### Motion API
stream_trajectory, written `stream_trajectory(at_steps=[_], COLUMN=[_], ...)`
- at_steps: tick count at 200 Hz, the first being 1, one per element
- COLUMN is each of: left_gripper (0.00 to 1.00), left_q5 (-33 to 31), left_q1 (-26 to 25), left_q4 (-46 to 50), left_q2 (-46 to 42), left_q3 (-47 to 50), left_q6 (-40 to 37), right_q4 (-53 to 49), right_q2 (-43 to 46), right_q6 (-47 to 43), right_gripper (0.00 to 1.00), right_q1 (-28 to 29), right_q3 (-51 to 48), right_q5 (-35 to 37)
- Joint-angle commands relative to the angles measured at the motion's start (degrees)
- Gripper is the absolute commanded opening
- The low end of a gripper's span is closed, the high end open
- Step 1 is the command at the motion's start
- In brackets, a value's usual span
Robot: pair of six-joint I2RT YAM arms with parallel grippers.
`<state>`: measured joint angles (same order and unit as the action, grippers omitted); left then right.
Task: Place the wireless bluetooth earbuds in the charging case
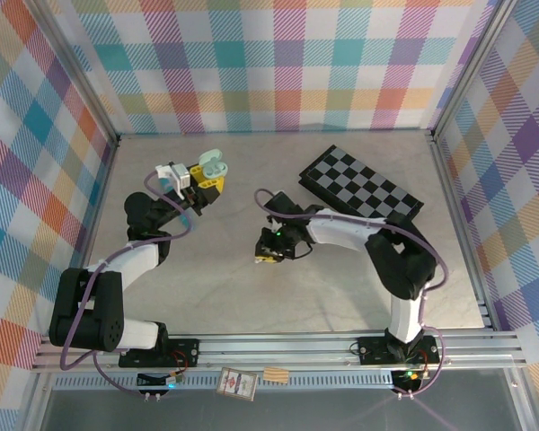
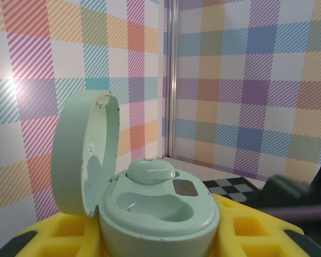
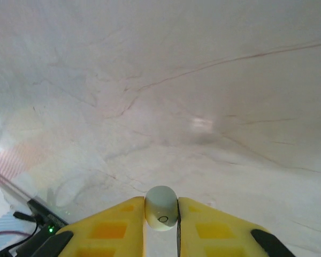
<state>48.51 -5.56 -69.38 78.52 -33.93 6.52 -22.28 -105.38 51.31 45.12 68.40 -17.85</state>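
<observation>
Right gripper (image 1: 268,254) pinches a mint earbud (image 3: 161,208). Left gripper (image 1: 200,182) clamps the open charging case (image 2: 160,214) (second earbud (image 2: 151,171) seated inside).

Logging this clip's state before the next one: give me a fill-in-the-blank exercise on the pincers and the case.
The left pincer holds a mint-green charging case whose lid is ____.
In the case one earbud is seated and the slot beside it is ____.
The right pincer pinches a second earbud between fingers coloured ____.
Missing words: open; empty; yellow.
</observation>
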Motion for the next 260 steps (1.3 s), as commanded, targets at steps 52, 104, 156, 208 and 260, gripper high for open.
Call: stream_trajectory(at_steps=[52, 104, 156, 208, 260], left_gripper=[0.34, 0.35, 0.34, 0.34, 0.35], left_q5=[0.12, -2.09, -1.52, -2.15, -3.18], left_q1=[-6.49, -12.02, -14.5, -16.85, -19.54], left_q4=[4.29, 19.1, 17.44, 24.36, 28.56], left_q2=[2.75, 2.39, 5.05, 5.74, 6.48], left_q3=[1.11, -0.27, -0.04, -2.14, -4.7], left_q6=[-13.47, -27.96, -31.31, -36.12, -36.98], right_q4=[-8.67, -15.96, -17.28, -16.28, -15.77], right_q2=[14.51, 18.94, 21.16, 20.29, 16.77], right_q6=[-4.99, -9.85, -11.25, -11.77, -12.37], right_gripper=[0.2, 0.21, 0.21, 0.21, 0.21], right_q1=[-5.82, -6.34, -6.39, -6.37, -6.41], right_q3=[-2.63, 4.92, 9.68, 13.61, 16.57], right_q5=[6.15, 6.68, 5.71, 3.5, 1.16])
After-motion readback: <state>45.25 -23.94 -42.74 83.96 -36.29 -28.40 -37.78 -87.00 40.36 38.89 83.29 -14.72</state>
